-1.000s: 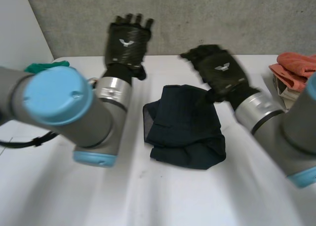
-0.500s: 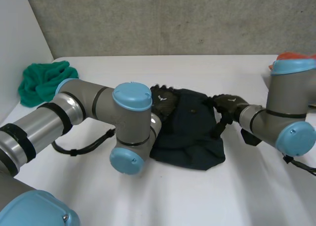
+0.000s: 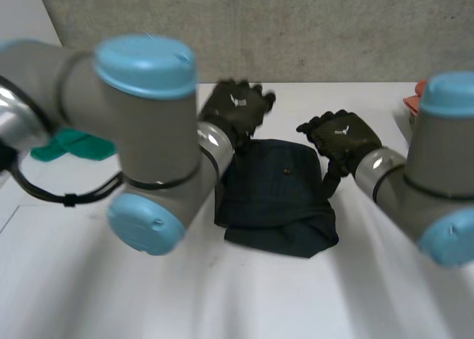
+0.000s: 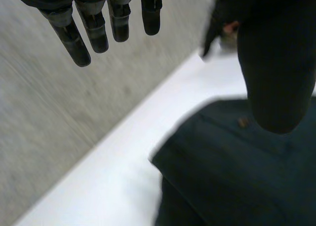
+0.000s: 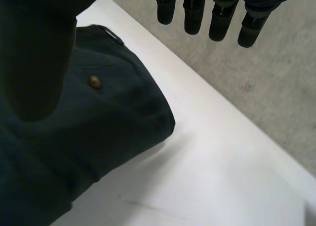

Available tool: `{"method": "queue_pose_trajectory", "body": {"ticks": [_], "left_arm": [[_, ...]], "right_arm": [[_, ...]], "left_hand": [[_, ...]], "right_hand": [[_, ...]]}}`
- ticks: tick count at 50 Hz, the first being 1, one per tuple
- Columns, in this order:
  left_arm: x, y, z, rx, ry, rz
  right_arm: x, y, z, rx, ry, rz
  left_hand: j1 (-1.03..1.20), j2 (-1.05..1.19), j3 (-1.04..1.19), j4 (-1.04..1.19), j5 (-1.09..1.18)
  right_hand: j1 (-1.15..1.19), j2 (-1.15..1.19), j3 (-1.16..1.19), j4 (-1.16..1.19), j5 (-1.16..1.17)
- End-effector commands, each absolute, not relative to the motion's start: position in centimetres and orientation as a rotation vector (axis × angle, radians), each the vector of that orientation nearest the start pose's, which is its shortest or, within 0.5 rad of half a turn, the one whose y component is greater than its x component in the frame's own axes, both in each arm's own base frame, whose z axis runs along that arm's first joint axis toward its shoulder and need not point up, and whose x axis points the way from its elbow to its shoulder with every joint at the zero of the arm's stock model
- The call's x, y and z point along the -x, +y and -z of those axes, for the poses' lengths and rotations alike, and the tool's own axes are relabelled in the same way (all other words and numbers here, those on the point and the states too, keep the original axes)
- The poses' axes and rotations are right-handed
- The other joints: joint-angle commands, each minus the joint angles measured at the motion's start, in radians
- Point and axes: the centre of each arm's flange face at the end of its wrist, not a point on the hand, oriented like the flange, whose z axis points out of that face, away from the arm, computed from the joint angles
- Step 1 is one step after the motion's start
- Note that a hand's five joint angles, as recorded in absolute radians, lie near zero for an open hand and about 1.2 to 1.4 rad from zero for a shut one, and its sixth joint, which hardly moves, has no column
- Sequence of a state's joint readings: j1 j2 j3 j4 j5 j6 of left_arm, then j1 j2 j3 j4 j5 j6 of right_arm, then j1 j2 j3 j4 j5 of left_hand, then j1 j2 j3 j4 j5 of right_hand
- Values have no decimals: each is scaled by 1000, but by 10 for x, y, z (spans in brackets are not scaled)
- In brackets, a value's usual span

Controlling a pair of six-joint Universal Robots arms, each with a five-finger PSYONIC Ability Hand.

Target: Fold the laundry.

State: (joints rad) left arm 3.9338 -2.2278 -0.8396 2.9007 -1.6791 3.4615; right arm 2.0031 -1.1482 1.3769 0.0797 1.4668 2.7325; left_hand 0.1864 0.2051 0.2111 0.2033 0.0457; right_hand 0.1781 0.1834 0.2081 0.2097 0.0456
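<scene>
Navy garment point(image 3: 278, 198) lies long axis near-to-far, left robot hand point(image 3: 235, 111) and right robot hand point(image 3: 342, 135) spread, holding nothing.

Your left arm point(image 3: 81, 87) is a thick grey cylinder with round light-blue caps point(image 3: 145, 65) at its joints and a band of brighter metal at the wrist. Your right arm point(image 3: 437, 176) is built the same way. Each ends in a black hand. On the backs of the left hand point(image 3: 235, 111) and the right hand point(image 3: 344, 139) you see a small white winged mark. Up close, the fingers point(image 4: 96, 31) are black segments with rounded tips.
</scene>
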Motion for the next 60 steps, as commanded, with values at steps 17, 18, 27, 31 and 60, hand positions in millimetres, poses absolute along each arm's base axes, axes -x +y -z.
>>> {"method": "queue_pose_trajectory", "body": {"ticks": [17, 18, 27, 31, 60], "left_arm": [[353, -179, -320, -1719, 2393, 2525], [353, -179, -319, -1716, 2387, 2532], [350, -176, -308, -1715, 2396, 2525], [349, -174, -308, -1714, 2401, 2523], [344, -169, -351, -1649, 2229, 2766]], "right_arm": [[-299, -190, -105, 1153, 2045, 1959], [-300, -193, -104, 1150, 2036, 1980], [-319, -235, -102, 1006, 1974, 2171], [-326, -247, -102, 998, 1960, 2192], [-167, -436, -330, 494, 1556, 2828]], "left_hand": [[18, 0, -6, 1, -16], [21, 3, -3, 4, -13], [21, 3, -3, 4, -13], [21, 3, -3, 4, -13], [15, -3, -9, -2, -18]], "right_hand": [[-4, -9, -34, -35, -46], [-4, -9, -34, -35, -46], [-4, -9, -34, -35, -46], [5, 0, -25, -27, -37], [1218, 1213, 1188, 1187, 1176]]}}
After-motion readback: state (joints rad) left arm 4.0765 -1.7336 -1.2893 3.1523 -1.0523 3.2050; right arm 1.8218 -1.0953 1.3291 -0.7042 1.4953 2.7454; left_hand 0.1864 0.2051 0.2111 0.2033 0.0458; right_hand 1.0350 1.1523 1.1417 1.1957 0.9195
